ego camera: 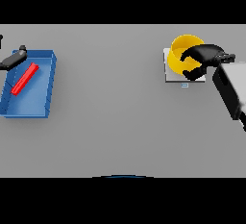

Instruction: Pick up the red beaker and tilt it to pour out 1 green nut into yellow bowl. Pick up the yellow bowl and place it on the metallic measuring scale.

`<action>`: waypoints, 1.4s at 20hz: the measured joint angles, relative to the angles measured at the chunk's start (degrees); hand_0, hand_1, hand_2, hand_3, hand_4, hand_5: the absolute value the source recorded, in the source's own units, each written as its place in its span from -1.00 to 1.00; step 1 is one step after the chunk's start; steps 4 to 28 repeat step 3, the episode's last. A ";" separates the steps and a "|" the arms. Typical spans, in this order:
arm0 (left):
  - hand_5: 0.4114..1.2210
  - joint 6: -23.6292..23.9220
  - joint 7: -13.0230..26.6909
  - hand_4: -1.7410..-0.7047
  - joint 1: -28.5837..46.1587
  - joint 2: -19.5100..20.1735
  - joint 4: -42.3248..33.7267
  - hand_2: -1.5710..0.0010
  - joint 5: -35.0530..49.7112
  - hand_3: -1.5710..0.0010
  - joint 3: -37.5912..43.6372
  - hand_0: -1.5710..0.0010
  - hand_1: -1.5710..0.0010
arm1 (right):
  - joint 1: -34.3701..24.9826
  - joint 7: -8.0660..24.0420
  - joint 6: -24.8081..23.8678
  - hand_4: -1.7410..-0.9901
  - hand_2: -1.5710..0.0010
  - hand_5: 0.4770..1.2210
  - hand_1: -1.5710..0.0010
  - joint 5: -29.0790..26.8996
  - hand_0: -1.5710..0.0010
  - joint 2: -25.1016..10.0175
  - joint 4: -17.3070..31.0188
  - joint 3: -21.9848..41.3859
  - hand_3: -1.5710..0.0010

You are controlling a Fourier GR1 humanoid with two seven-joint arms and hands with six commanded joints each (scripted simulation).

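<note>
The table (120, 122) is plain grey. A bright yellow bowl (181, 45) sits over a pale silvery-white scale (169, 74). The right hand (204, 57) is black, its forearm white. A solid blue tray (45, 81) holds a red beaker (25, 79); the left hand (14, 58) is dark grey.

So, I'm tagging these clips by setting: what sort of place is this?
Probably a lab-style bench: a plain grey table with a metallic measuring scale, a yellow bowl on it, and a blue tray.

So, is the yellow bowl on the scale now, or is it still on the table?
On the scale. The yellow bowl sits over the metallic scale, whose plate shows beneath it. The right hand is curled round its rim.
</note>
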 measured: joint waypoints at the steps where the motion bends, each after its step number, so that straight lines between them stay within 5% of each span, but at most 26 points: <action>1: -0.21 0.19 -0.56 0.78 -0.08 -0.72 0.22 1.00 -0.05 1.00 -0.23 1.00 1.00 | -0.42 -0.05 0.54 0.11 0.78 -0.30 0.91 0.13 0.89 -0.10 0.46 0.10 0.51; 28: -0.20 0.32 -0.25 0.77 -0.18 -0.80 0.22 1.00 0.42 1.00 0.17 1.00 1.00 | -1.12 -0.26 0.56 0.15 0.85 -0.31 0.94 0.59 0.93 0.36 1.89 0.36 0.56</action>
